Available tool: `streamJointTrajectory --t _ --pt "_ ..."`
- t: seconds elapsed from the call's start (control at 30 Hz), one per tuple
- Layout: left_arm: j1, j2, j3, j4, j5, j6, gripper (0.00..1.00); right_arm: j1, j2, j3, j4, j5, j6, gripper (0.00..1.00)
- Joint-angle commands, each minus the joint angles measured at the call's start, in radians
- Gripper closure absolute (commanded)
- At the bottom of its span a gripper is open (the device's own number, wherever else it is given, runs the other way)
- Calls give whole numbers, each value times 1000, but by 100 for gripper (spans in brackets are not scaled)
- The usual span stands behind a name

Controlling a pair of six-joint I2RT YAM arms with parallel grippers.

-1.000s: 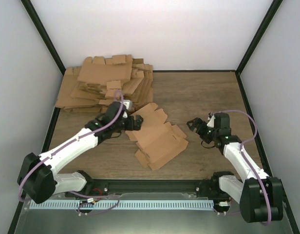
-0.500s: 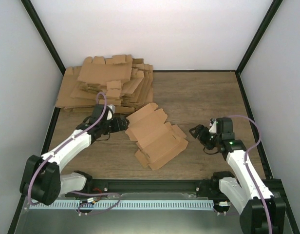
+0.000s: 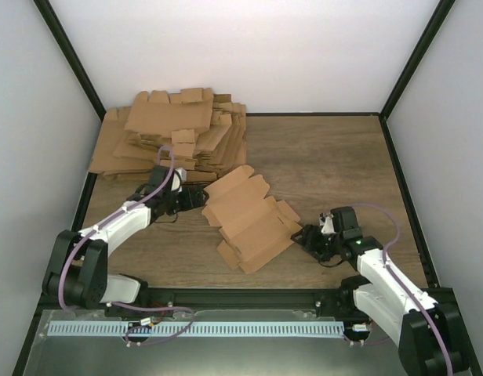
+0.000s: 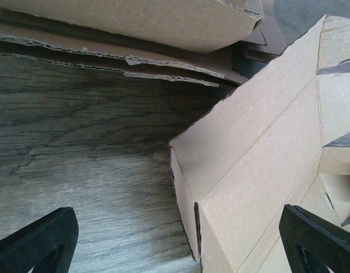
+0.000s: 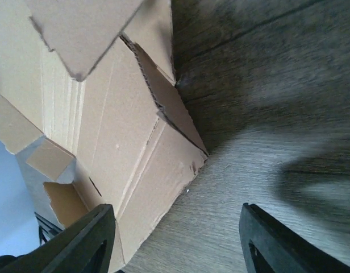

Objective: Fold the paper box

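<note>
nearest, at 4 o'clock on the table (image 3: 335, 157), the right gripper (image 3: 314, 239) has dropped and slid in from the right over the last second. its jaws have narrowed but stand apart, holding nothing, just off the right corner of the paper box (image 3: 253, 219). the box lies as a flat, partly creased blank at the table's centre. at its 9 o'clock edge the left gripper (image 3: 201, 197) has backed off the cardboard, jaws fully spread and empty. both arms now flank the blank, so folding looks about to start. at 11 o'clock sits the pile of blanks (image 3: 175, 129). no printing or labels show anywhere.
</note>
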Motion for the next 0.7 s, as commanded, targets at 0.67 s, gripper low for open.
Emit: streamJointTrajectory --t 0.67 --pt "11 92 39 75 78 60 19 55 195 -18 271 31 96 69"
